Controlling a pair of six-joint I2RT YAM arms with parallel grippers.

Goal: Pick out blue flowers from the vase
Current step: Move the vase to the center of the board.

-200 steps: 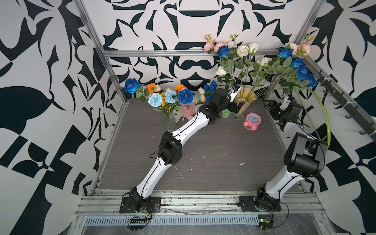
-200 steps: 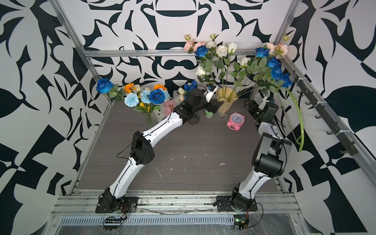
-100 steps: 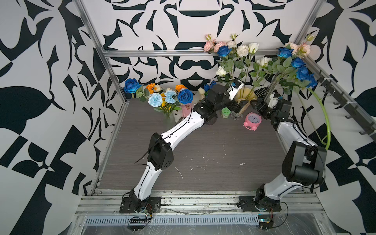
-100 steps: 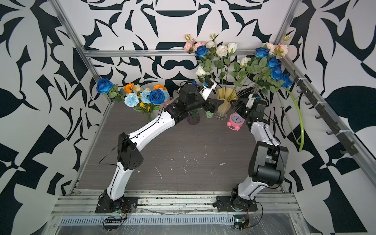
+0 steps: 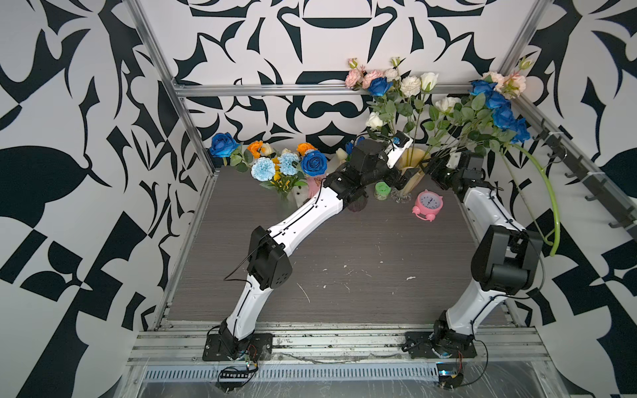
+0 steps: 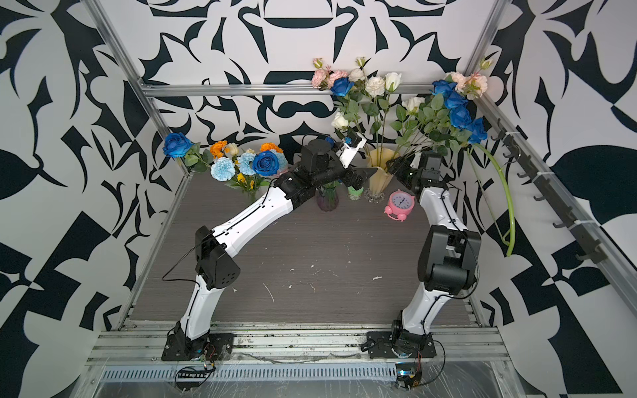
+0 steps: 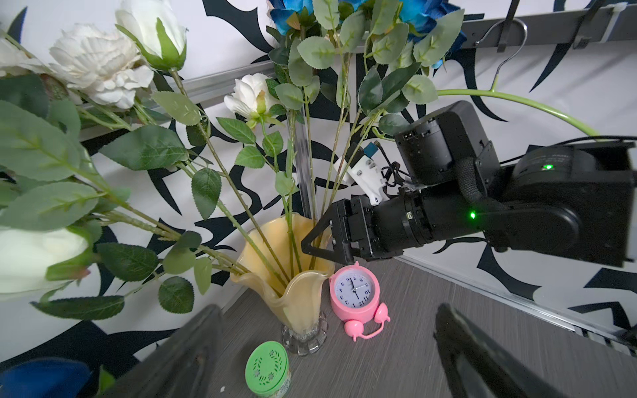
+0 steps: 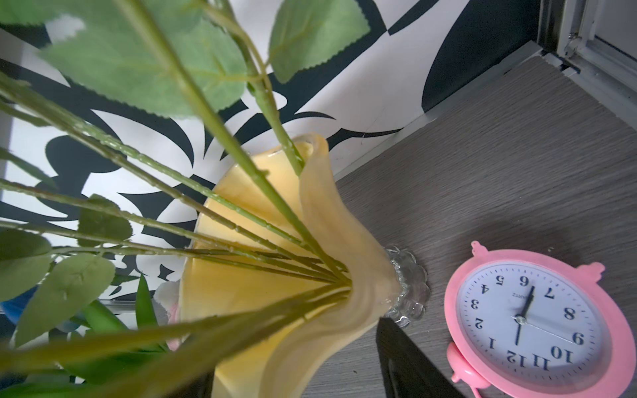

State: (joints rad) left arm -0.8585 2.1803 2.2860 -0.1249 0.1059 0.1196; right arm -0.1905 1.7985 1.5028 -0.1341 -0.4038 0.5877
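Observation:
The yellow fluted vase [image 5: 413,162] [image 6: 379,172] stands at the back of the table. It holds long green stems with white, pink and blue flowers [image 5: 379,86] [image 6: 458,110] [image 7: 417,13]. My right gripper [image 8: 300,379] [image 5: 431,169] is at the vase's [image 8: 248,296] rim, open. Its dark fingers [image 8: 406,361] sit either side of the flared lip and the bundled stems. My left gripper [image 7: 324,361] [image 5: 401,177] hangs wide open and holds nothing. It is on the other side of the vase [image 7: 296,303], facing the stems.
A pink alarm clock [image 5: 429,203] and a green-lidded tin [image 5: 382,190] stand beside the vase, with a purple glass vase [image 6: 326,200] under the left arm. A second bouquet [image 5: 286,165] stands at the back left. A hook rail [image 5: 586,179] and a long bent stem [image 5: 548,193] line the right wall.
My right arm swung in from the right wall to the vase's rim, and its jaws narrowed. My left arm rose a little, still wide open.

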